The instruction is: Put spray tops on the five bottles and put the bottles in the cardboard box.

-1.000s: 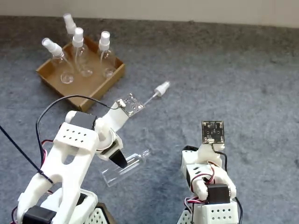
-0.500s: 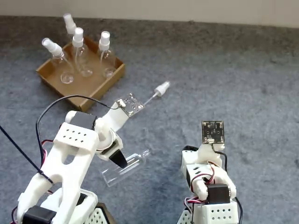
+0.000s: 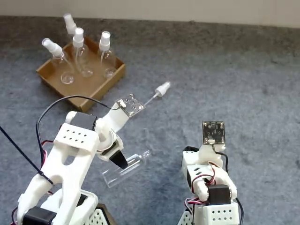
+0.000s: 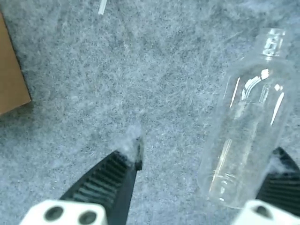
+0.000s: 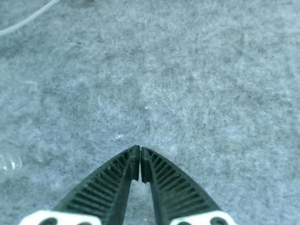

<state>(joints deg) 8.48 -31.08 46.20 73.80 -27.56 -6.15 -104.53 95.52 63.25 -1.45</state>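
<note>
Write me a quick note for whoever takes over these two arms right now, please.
Left gripper open, straddling the last bottle, which lies uncapped on the table.
Right gripper shut, empty, above bare table.
Done: four capped bottles stand in the cardboard box.
Left: fit the loose spray top, lying beyond the arms, onto that bottle, then box it.

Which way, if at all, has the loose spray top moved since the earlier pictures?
No. The spray top lies as before, the same gap from the cardboard box.
</note>
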